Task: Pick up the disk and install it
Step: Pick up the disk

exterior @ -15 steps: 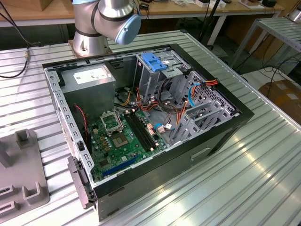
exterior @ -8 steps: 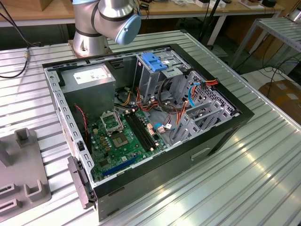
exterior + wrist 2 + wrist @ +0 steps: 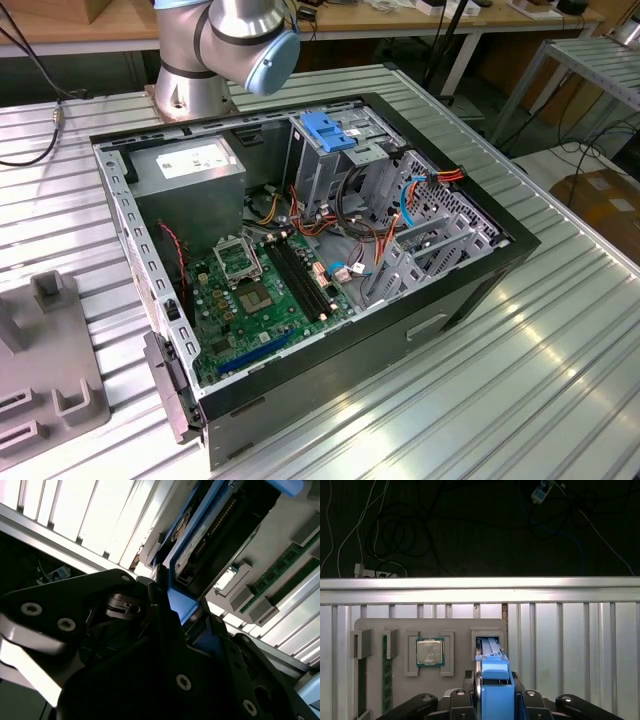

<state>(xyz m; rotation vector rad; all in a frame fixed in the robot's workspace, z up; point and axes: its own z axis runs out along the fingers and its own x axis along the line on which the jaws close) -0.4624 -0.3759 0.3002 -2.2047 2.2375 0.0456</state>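
Your gripper (image 3: pixel 495 696) clamps the disk (image 3: pixel 496 676) by its blue rail; any tilt could jam it in the holder (image 3: pixel 460 629).

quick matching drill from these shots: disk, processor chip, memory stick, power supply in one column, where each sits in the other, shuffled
1 disk
2 processor chip
3 memory stick
4 power supply

A inside the computer case
B flat in a square pocket of the grey fixture
C green strip in a narrow fixture slot
D blue-railed, upright in a wider fixture slot

Pairs: 1-D, 2-B, 3-C, 4-A
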